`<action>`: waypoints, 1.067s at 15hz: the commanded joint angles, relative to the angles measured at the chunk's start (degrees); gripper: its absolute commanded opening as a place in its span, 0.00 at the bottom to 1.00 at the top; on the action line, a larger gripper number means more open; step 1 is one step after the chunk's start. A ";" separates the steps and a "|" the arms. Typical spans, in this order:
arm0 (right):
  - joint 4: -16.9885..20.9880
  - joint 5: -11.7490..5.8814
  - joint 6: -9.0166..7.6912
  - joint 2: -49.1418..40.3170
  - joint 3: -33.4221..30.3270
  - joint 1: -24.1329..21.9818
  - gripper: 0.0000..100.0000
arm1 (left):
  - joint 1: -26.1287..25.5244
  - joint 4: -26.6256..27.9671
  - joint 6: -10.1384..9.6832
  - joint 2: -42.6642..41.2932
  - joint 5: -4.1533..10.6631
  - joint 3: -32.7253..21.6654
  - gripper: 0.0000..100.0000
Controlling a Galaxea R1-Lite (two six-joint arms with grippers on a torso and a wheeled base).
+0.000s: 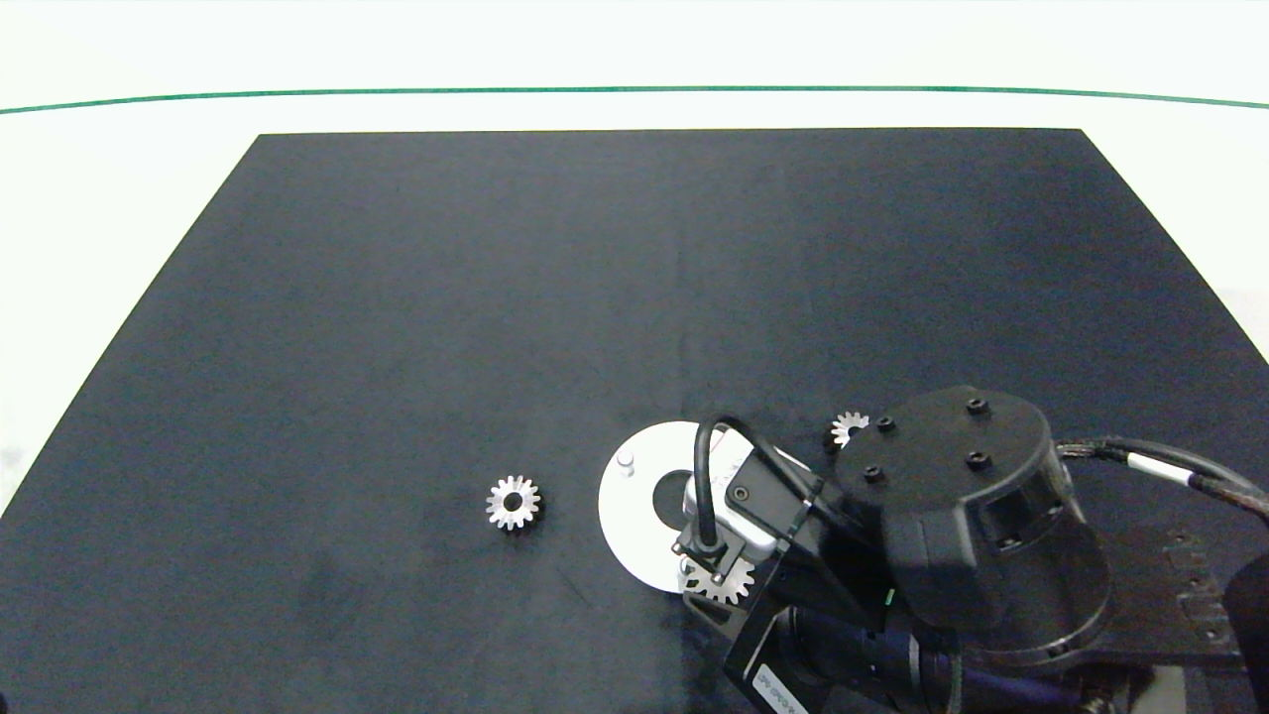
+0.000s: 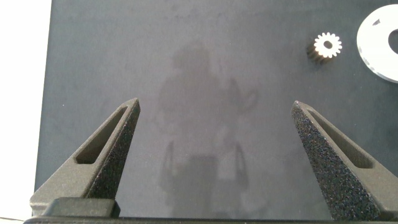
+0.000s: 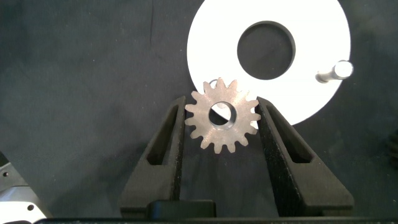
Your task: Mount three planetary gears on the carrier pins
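The white disc lies on the black mat, and two carrier pins stand bare on it, one visible in the head view, the other in the right wrist view. My right gripper is shut on a planetary gear, held flat over the disc's near edge. It does not sit on a pin. A second gear lies left of the disc. A third gear lies right of it, half hidden by my right arm. My left gripper hangs open above bare mat.
The black mat covers most of the white table. My right arm covers the disc's right part and the mat's front right. The left wrist view shows the loose gear and the disc's rim far off.
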 commanded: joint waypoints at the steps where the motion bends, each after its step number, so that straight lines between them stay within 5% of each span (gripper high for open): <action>1: -0.06 -0.09 -0.18 1.73 -1.01 0.04 0.16 | -0.07 0.05 0.03 0.26 -0.01 -0.12 1.00; 16: -0.50 0.00 -0.53 4.45 -3.38 -0.22 0.16 | -0.07 -0.04 0.03 -0.09 -0.01 -0.91 1.00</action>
